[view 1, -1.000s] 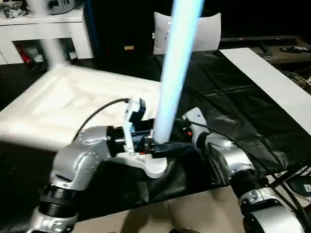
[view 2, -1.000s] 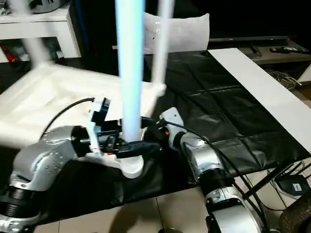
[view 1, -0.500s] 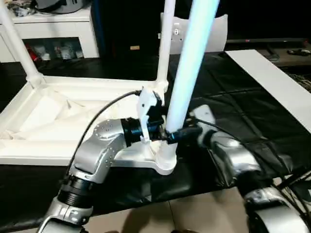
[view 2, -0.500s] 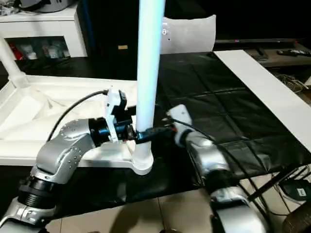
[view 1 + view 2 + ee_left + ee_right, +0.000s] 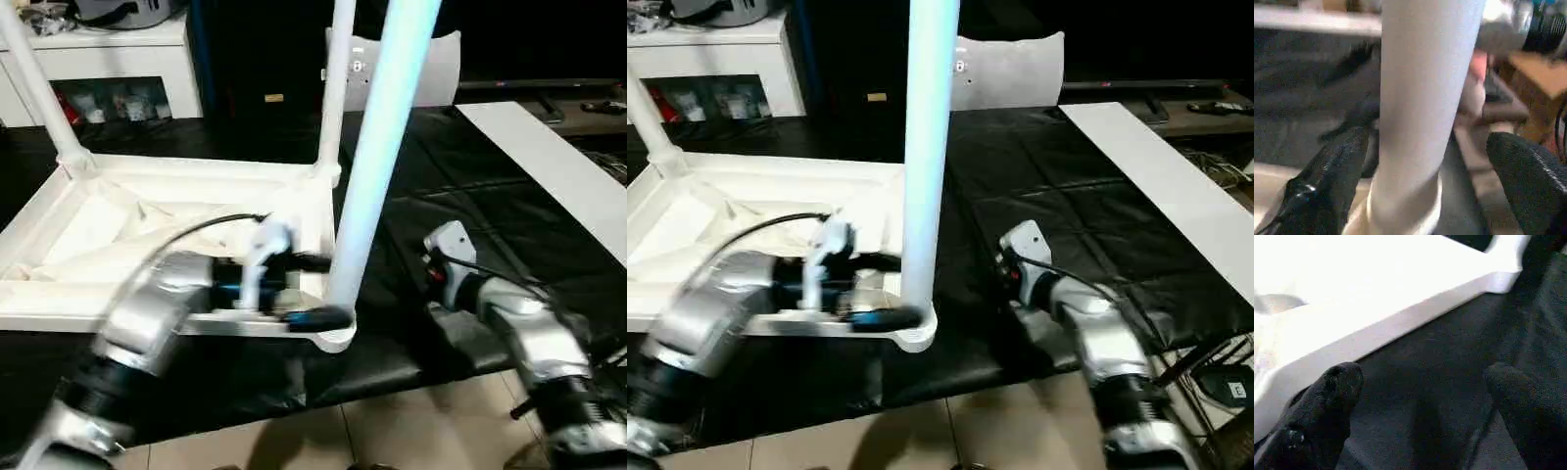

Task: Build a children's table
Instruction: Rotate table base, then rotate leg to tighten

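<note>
Near leg standing in its corner socket; both end effectors open, holding nothing.

Tabletop (image 5: 176, 211) lies underside-up on the black-covered desk (image 5: 490, 215). Near leg (image 5: 377, 157) stands upright in the near corner socket, long axis roughly vertical, leaning slightly. Two more legs stand at the far corners (image 5: 333, 88) (image 5: 39, 88). Left end effector (image 5: 1425, 161) straddles the near leg low down by the flared end, fingers (image 5: 1327, 181) spread wide either side with visible gaps, no grip. Right end effector (image 5: 1420, 416) is also spread wide and empty, off to the right of the leg, over the black cover beside the tabletop edge. Left arm is clearly nearer the leg. Fourth corner looks unfilled; can't confirm.
</note>
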